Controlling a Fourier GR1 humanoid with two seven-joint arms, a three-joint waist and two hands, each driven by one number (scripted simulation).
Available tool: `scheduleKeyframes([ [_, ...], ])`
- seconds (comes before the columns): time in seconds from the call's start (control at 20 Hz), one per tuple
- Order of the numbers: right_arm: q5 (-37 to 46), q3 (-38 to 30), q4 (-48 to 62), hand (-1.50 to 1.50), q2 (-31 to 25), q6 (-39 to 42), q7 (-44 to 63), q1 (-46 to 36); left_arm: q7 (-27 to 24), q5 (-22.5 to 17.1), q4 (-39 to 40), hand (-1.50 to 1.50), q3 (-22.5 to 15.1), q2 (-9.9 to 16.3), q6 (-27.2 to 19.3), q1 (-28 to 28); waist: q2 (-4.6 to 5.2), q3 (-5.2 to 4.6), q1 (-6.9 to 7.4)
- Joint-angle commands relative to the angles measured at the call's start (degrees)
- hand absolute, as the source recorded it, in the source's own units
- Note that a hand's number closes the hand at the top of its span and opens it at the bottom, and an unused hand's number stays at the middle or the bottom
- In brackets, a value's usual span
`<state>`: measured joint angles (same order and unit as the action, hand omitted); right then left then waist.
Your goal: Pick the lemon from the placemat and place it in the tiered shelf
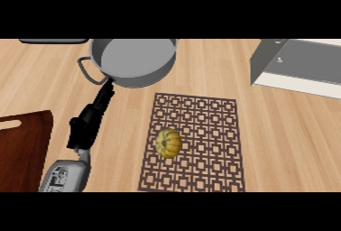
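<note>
Lemon (168, 143) on placemat (193, 144); shelf (300, 67) cropped; right hand unseen.

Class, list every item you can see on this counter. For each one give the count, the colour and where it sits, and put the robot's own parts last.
lemon: one, yellow, on the left part of the placemat.
placemat: one, dark brown lattice pattern, centre of the counter.
pot: one, grey metal with side handles, at the top, left of centre.
cutting board: one, dark reddish brown, at the left edge.
tiered shelf: one, grey and white, top right corner, partly cut off.
dark object: one, at the top edge left of the pot, too little shows to name it.
counter: one, light wood.
left hand: one, black on a grey forearm, lower left, fingers stretched out towards the pot.
right hand: not in view.
</note>
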<state>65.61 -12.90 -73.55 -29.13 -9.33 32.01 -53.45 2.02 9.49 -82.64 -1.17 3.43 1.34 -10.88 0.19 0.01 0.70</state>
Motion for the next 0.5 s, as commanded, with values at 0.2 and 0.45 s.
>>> scheduleKeyframes([
  [0.2, -10.09, -8.15, 7.91, 1.5, 3.04, -15.12, -8.12, -1.82, 1.5, 0.02, -2.63, 0.0, -0.64, 0.42, 0.8, 0.92, 0.1, 0.11, 0.65],
  [0.45, -16.18, -11.43, 16.92, 1.5, 0.31, -19.22, -17.98, -2.05, -4.23, 1.16, 4.24, 0.0, 0.02, -0.95, -1.1, -0.19, 0.21, 0.01, -0.13],
])
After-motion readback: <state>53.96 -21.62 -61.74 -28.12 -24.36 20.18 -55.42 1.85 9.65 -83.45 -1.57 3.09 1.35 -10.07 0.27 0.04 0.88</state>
